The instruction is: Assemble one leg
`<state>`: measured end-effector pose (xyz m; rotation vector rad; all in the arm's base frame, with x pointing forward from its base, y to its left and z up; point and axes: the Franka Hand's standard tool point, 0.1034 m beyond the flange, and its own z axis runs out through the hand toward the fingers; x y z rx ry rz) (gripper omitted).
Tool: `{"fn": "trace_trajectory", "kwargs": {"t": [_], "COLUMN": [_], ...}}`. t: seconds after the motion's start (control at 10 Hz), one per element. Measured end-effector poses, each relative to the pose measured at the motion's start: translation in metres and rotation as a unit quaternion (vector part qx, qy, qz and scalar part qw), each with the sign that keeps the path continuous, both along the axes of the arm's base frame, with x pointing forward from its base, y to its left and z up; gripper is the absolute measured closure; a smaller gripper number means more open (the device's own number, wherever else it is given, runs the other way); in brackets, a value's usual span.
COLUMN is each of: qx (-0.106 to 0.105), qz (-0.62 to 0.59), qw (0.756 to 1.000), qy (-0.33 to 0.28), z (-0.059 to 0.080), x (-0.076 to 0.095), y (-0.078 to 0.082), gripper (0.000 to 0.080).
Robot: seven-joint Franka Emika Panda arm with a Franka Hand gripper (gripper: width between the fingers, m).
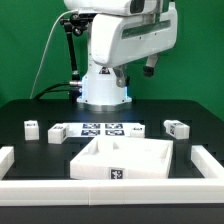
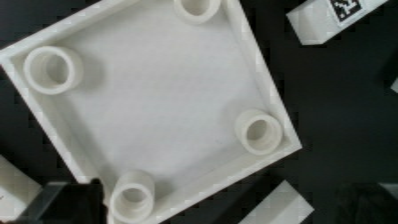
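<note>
A green wall (image 1: 25,40) stands behind a black table (image 1: 30,105), with the white arm (image 1: 125,40) rising from its base at the far side.

The pincer is plainly shown. In the wrist view the dark shapes (image 2: 54,203) at the picture's edge are its 2 fingers, the jaws stand open, and nothing appears to be held. The camera looks straight down on the big white tray (image 2: 160,100), so the pincer seems to hang above it and apart from it. The tray has a raised rim and 4 round sockets, 1 in each corner, such as this socket (image 2: 263,128). All 4 look empty, so no leg has been fitted yet.

The leg (image 2: 338,18) lies on the table just off 1 corner of the tray, not touching it, with its tag facing up. In the exterior view more small tagged blocks stand beyond the tray, in line with the marker board (image 1: 97,129). There are 2 far blocks (image 1: 31,127) toward the exterior view's left, 1 by the marker board and 1 other block (image 1: 176,127) toward its right. I cannot tell which of them is the leg seen from the wrist. White rails (image 1: 210,165) border the table.

The leg looks stiff, light and smooth, probably hard plastic that will not give or break under the jaws. It could slip or twist if pinched near an end. The safest hold is likely across its 2 long flat sides near the middle, leaving 1 end free to enter a socket.
</note>
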<state>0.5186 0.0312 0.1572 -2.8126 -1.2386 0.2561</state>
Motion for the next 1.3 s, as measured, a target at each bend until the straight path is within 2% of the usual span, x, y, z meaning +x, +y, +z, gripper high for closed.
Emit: {"fn": "trace_trajectory", "kwargs": {"t": [0.7,1.1,1.3], "qx": [0.003,0.029,0.028], "qz": [0.011,0.069,0.08], "qw": [1.0,0.991,0.986], "qy": [-0.008,-0.109,-0.14], "z": [-0.002,-0.036,-0.055], "x": [0.001,-0.015,-0.022], "y": [-0.001,-0.005,-0.004], "gripper": [0.015,0.015,0.015]}}
